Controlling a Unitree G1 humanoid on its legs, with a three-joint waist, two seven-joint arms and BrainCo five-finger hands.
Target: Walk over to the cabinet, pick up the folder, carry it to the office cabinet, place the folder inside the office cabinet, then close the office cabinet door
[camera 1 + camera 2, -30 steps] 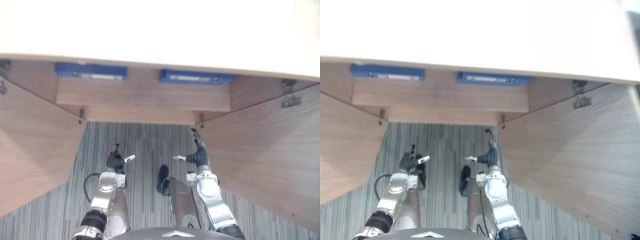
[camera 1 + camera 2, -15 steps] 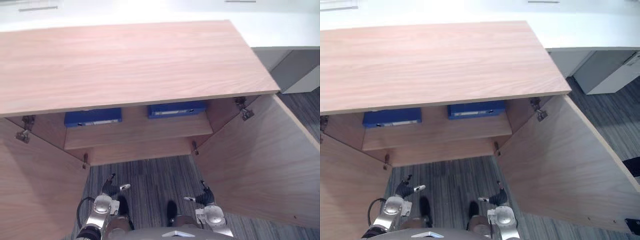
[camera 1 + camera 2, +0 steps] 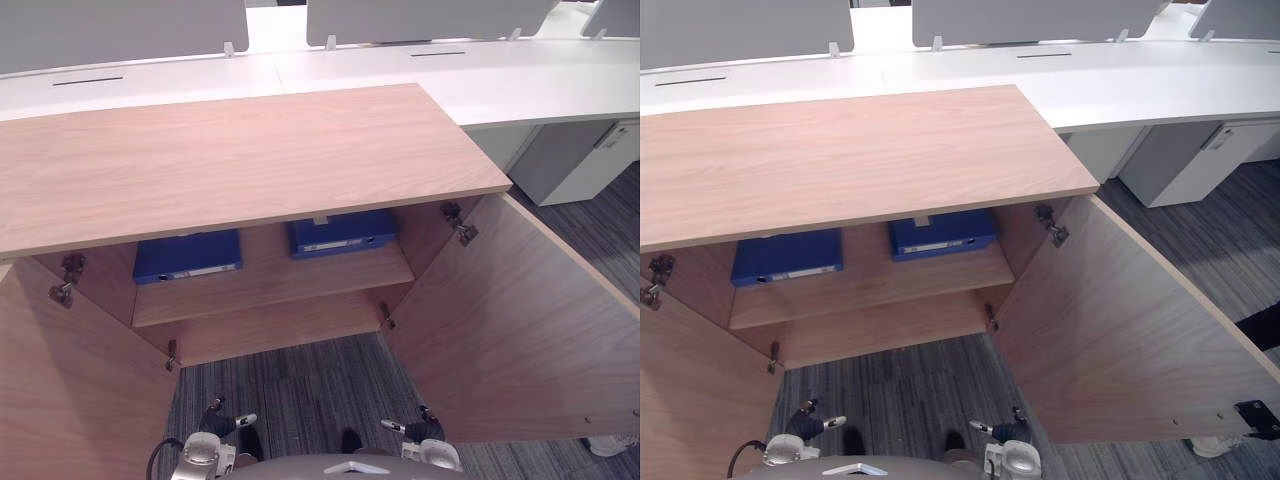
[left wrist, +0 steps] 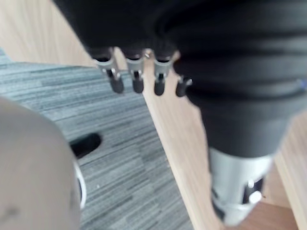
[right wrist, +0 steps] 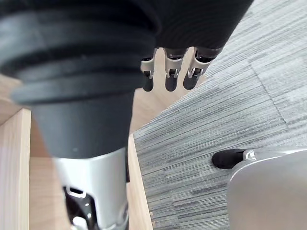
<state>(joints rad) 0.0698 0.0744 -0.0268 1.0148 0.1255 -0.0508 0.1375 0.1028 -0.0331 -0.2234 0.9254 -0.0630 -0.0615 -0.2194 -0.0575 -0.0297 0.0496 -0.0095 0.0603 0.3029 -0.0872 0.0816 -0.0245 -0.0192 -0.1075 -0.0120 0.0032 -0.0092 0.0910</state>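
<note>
Two blue folders lie flat on the upper shelf [image 3: 270,290] of a low wooden cabinet [image 3: 230,160]: one folder at the left [image 3: 188,257], the other right of the middle [image 3: 340,233]. Both cabinet doors stand wide open, the left door [image 3: 70,390] and the right door [image 3: 510,320]. My left hand [image 3: 213,428] and right hand [image 3: 425,432] hang low over the carpet in front of the cabinet, well short of the shelf. Each is open and holds nothing, as the straight fingers [image 4: 136,81] of the left and those [image 5: 168,76] of the right show.
The open doors flank a strip of grey striped carpet [image 3: 300,390] where I stand. Behind the cabinet runs a row of white desks [image 3: 500,85] with grey partitions [image 3: 120,30]. A white pedestal [image 3: 570,160] stands at the far right.
The camera has tilted up: the cabinet top and the desks behind have come into view, and my hands now sit at the bottom edge. The folders have not moved.
</note>
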